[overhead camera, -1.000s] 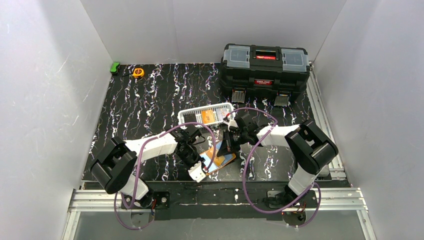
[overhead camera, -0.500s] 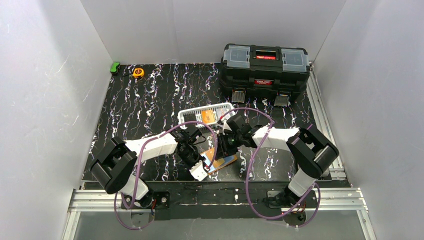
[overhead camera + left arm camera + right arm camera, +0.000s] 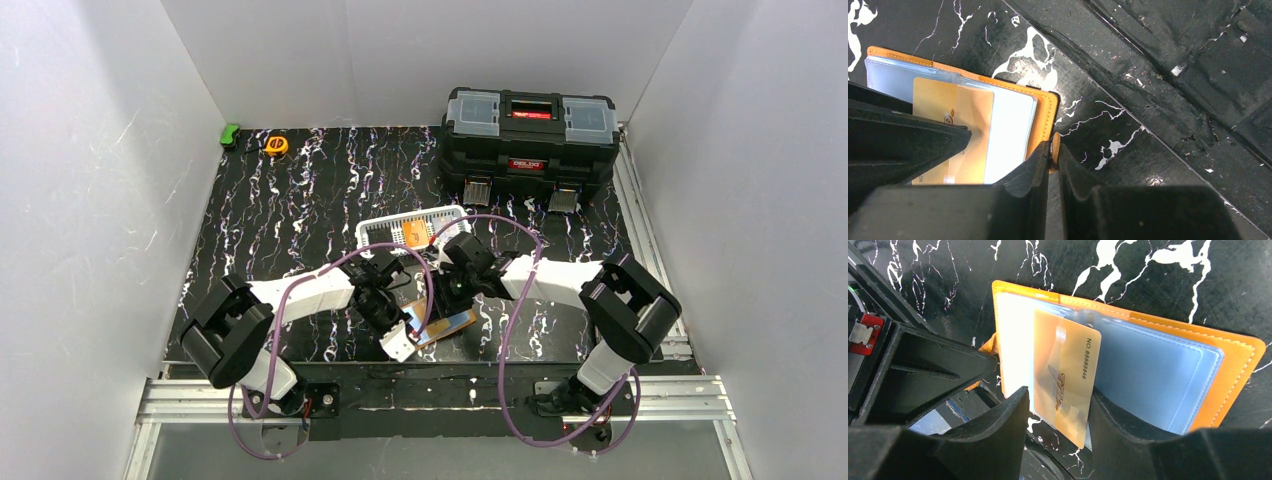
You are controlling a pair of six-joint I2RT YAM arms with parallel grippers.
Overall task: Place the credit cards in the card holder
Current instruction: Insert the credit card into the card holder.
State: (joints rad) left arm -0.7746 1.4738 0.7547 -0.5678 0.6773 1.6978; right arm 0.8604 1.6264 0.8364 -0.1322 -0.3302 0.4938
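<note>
Closest to me, near the front edge of the black marbled table (image 3: 300,220), the card holder (image 3: 1238,365) lies open and flat, its clear blue-grey pockets facing up. Both arms reach in over it from either side.

My left gripper (image 3: 1054,150) is clenched on the holder's orange edge. The left wrist camera shows the two fingertips pinched together with only the thin leather rim between them, right at the corner nearest the table's front rail.

My right gripper (image 3: 1059,392) stands over the middle of the holder with its jaws released. The fingers (image 3: 998,430) sit to either side of an orange credit card (image 3: 1065,375). A gap shows along the card's left edge. On the other side I cannot tell whether the finger touches it. The card lies partly tucked under the clear pocket flap, with its lower end lying within the holder's near edge.

Just behind the holder sits a white slotted basket (image 3: 375,232) with another orange card (image 3: 413,233) inside. What else it holds I cannot make out.

Further back on the right stands a black toolbox (image 3: 530,135). At the far left corner are a yellow tape measure (image 3: 276,145) and a small green object (image 3: 230,134), close together.
</note>
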